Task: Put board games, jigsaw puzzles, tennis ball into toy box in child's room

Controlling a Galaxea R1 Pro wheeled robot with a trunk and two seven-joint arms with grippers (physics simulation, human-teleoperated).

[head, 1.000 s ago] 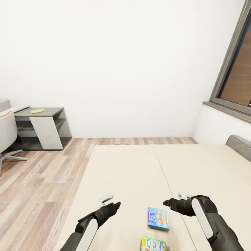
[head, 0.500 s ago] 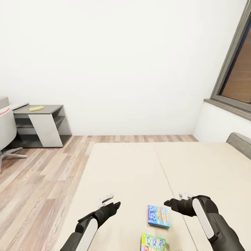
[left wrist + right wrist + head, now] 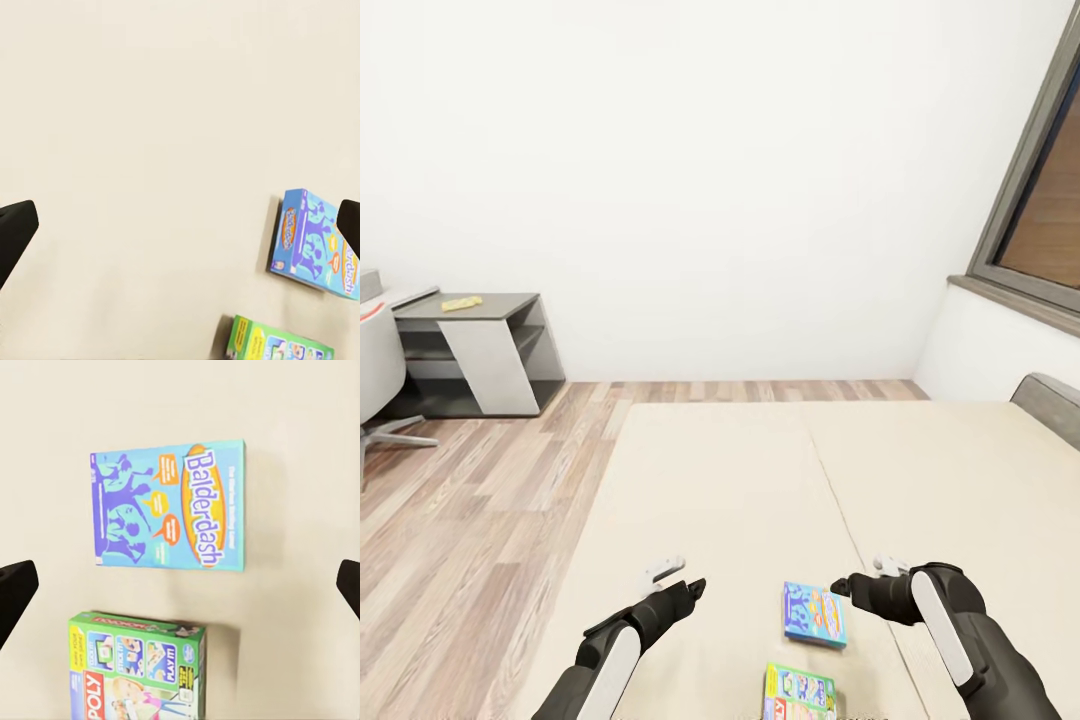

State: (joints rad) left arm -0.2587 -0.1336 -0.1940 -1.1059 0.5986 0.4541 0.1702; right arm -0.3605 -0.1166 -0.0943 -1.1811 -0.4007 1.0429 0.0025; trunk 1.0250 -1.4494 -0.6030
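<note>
Two board games lie flat on the beige mattress of the bed [image 3: 740, 470]. One is the blue "Balderdash" box [image 3: 815, 614] [image 3: 169, 505] [image 3: 315, 244]. Nearer to me is a green box [image 3: 800, 695] [image 3: 135, 667] [image 3: 277, 345] with the letters "POLY" showing. My left gripper [image 3: 695, 588] [image 3: 180, 225] hovers open over bare mattress to the left of both boxes. Just above and right of the blue box, my right gripper [image 3: 842, 583] [image 3: 180, 585] is open, its fingers spread wider than the box and holding nothing.
A low dark grey-topped cabinet [image 3: 480, 350] with a small yellow item [image 3: 462, 303] stands by the far wall at left, next to a white chair [image 3: 375, 375]. Wooden floor [image 3: 480, 500] runs along the bed's left side. A window [image 3: 1050, 200] and the grey headboard [image 3: 1050, 405] are at right.
The whole picture has shifted slightly, so the camera moved. Both arms keep the same pose with grippers open. The boxes lie where they were on the mattress.
</note>
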